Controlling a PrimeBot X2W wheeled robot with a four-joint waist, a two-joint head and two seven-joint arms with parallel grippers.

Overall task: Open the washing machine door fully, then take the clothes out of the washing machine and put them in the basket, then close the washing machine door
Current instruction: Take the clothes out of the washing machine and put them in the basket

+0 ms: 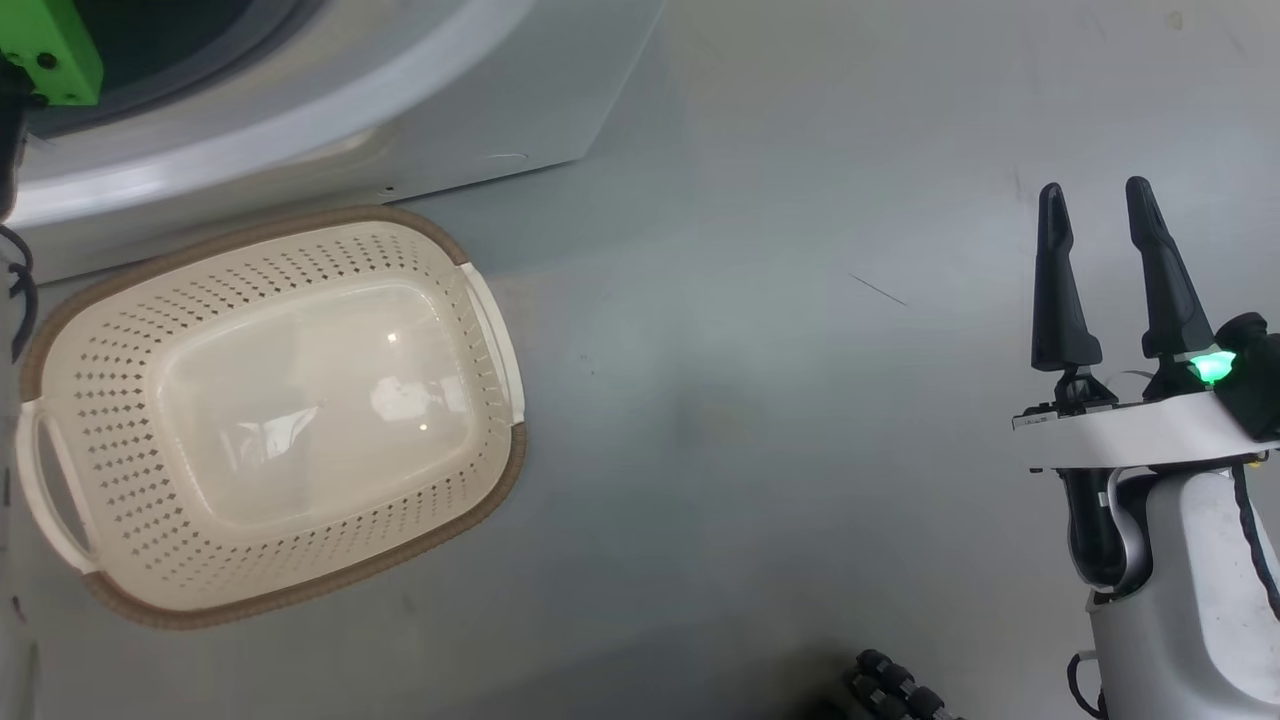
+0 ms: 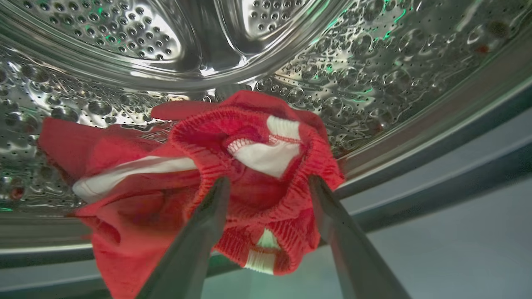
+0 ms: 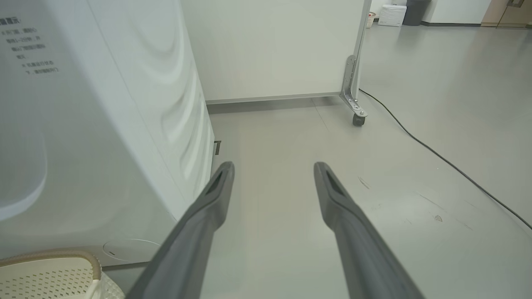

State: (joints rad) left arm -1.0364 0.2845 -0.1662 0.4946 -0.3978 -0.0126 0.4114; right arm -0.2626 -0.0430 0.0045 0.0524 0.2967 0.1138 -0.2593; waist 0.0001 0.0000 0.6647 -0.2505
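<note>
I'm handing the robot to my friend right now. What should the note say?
Left gripper: open, fingers either side of the bright red clothes with white trim, inside the steel drum of the big white washing machine.
Right gripper: open, holding nothing, above the floor.
Small cream perforated plastic basket: on the floor by the machine, nothing inside.
Done: door seems open. Left: grab clothes, fill basket, close door.

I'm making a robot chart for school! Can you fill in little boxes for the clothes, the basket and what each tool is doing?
clothes: red clothes with white stripes, bunched up in the steel drum
left tool: the left tool is open, one finger on each side of the bunched waistband
right tool: the right tool is open, holding nothing, above the floor
basket: the basket has nothing in it yet and sits on the floor by the washing machine
</note>
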